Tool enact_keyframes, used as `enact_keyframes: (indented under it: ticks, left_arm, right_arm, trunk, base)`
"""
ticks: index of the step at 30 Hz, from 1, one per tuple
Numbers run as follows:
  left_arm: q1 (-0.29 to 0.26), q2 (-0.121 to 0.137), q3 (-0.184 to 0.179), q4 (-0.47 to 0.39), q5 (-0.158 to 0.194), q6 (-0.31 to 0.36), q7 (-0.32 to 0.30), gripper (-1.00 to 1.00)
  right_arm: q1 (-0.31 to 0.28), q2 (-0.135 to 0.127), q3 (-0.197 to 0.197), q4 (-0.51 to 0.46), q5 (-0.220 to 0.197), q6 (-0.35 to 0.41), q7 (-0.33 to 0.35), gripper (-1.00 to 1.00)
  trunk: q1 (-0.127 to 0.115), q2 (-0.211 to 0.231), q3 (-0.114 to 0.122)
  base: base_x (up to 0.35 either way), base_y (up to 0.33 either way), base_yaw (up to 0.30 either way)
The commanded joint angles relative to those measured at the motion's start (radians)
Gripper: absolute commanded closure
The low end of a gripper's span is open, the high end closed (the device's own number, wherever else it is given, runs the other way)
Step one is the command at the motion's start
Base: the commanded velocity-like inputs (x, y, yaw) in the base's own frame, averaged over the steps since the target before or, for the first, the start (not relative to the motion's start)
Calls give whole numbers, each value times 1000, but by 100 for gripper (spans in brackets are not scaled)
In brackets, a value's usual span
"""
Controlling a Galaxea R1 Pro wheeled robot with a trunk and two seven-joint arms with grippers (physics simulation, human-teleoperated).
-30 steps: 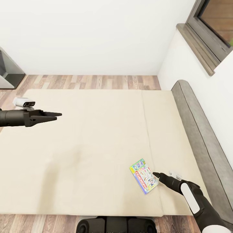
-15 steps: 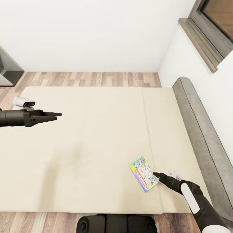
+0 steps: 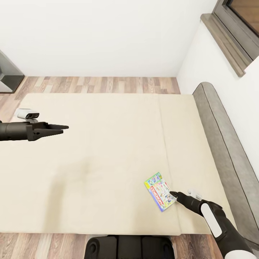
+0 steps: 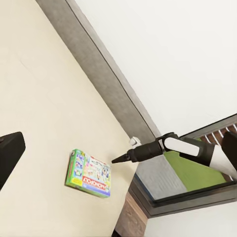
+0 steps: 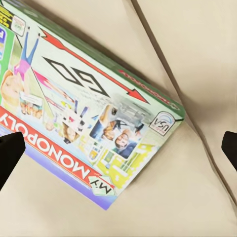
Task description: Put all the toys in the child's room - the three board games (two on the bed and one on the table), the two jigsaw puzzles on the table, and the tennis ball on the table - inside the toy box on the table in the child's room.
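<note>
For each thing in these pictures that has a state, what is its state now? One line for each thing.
Monopoly box: closed, lying flat on the bed, not gripped.
Bed: bare beige mattress, one game box on it.
Right end effector: open, its tip at the box's edge.
Left end effector: held above the bed, holding nothing; open or shut cannot be told.

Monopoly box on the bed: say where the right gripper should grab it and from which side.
Likely the long edge of the Monopoly box nearest the right gripper, approached from the headboard side. The box lies flat on the mattress, so only thin edges offer purchase.
</note>
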Motion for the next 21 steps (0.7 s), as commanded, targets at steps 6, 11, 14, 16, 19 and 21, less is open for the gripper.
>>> enact_keyframes:
  ticks: [6, 11, 14, 16, 19, 21]
  left_arm:
    - [-1, 0, 0, 0, -1, 11, -4, -100]
    - [-1, 1, 2, 0, -2, 11, -4, -100]
    - [0, 1, 4, 0, -2, 11, -4, -100]
    - [0, 1, 5, 0, -1, 11, -4, -100]
    - [-1, 0, 5, 0, -2, 11, -4, -100]
    - [-1, 0, 6, 0, -2, 11, -4, -100]
  right_arm:
    - [-13, -1, -3, -1, 1, 6, 5, -100]
    - [-41, -2, -2, -1, 5, 7, 16, -100]
    - [-48, -4, -3, -1, 9, 7, 21, -100]
    - [-51, -8, -3, -1, 10, 7, 23, -100]
    - [-56, -12, -3, -1, 11, 6, 24, -100]
    - [-61, -14, -3, -1, 11, 6, 25, -100]
  trunk:
    - [0, -2, -11]
    - [0, -2, -19]
    - [0, -2, -24]
    - [0, -2, -27]
    - [0, -2, -32]
    - [0, -2, -35]
  base:
    - [0, 0, 0]
    - [0, 0, 0]
    - [0, 0, 0]
    - [0, 0, 0]
    - [0, 0, 0]
    - [0, 0, 0]
